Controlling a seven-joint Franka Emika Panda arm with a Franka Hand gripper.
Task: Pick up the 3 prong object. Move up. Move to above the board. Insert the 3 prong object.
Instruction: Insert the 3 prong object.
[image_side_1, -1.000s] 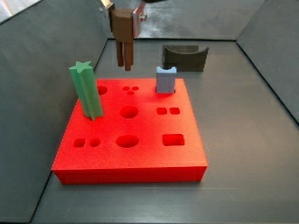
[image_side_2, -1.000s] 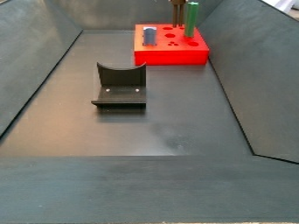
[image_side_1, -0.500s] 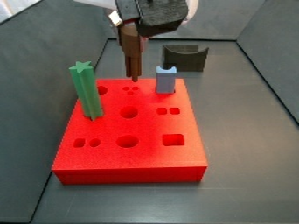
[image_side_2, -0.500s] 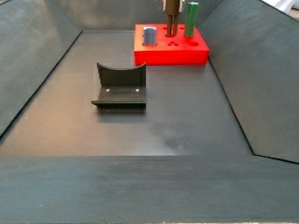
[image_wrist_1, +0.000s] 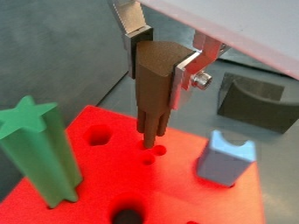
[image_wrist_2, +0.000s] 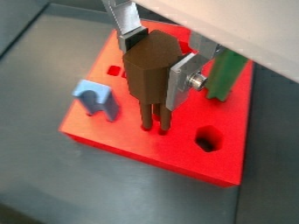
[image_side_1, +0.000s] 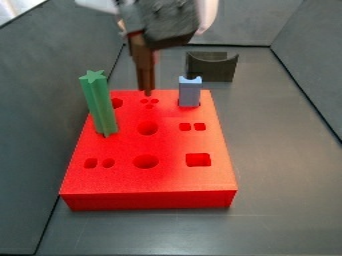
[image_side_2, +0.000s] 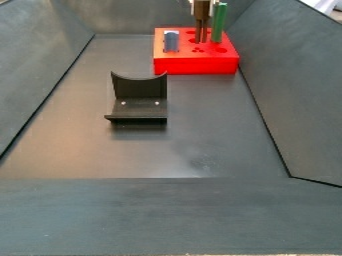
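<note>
1. While the gripper stays clamped on the 3 prong object, its prongs sit right at the small holes near the board edge; whether they have entered, you cannot tell.
2. Risk: a slight offset or tilt would land the prongs on red surface and jam them.
3. Risk: the green post and blue block stand near; drifting sideways could knock either.
4. Hidden: a side view blurs the gripper; prong tips stay unclear.
</note>
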